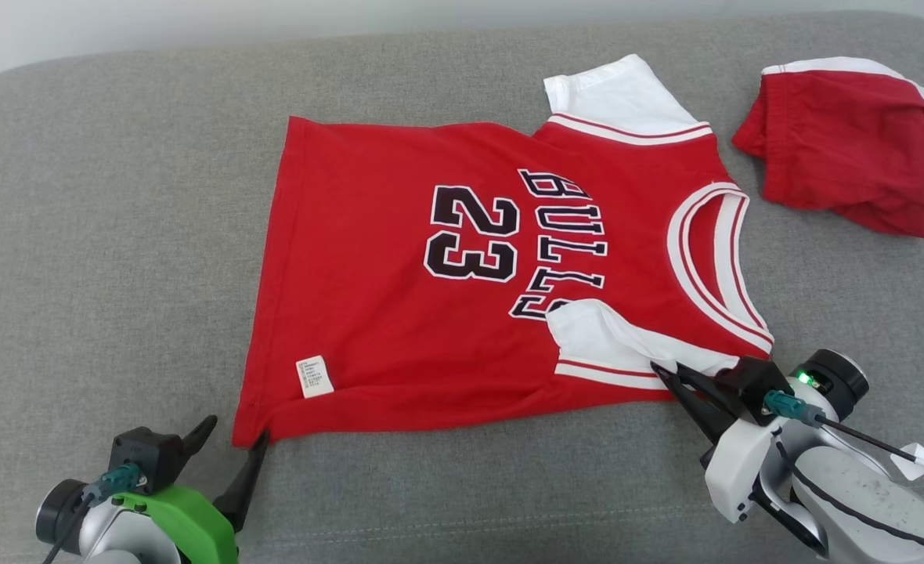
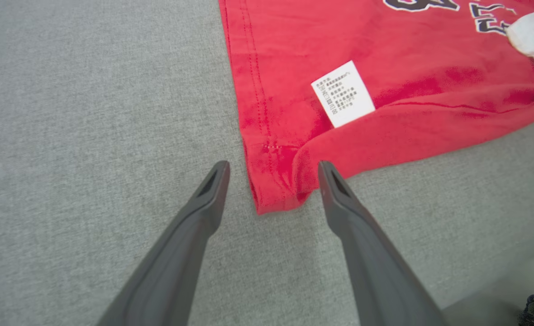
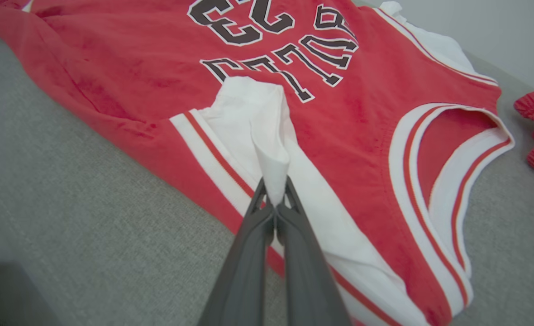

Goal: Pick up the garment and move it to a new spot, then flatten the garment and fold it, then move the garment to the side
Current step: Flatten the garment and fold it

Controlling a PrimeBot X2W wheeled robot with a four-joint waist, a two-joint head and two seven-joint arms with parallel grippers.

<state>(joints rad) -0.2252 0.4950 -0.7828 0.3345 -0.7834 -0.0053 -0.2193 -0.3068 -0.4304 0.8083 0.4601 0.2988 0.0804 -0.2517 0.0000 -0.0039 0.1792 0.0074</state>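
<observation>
Right wrist view: right fingers [image 3: 249,253] pinch the jersey sleeve [image 3: 253,117]; left fingers [image 2: 194,217] spread wide.

Left of the jersey [image 1: 368,313] the grey cushion [image 1: 117,235] lies wide and open, so I can pass there. At the far right the red shorts [image 1: 846,149] lie near the collar, with only a narrow strip of cushion between them

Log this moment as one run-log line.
jersey: spread, print up, on grey cushion | left tool: open around hem corner | right tool: shut on white sleeve | red shorts: apart, upper right
</observation>
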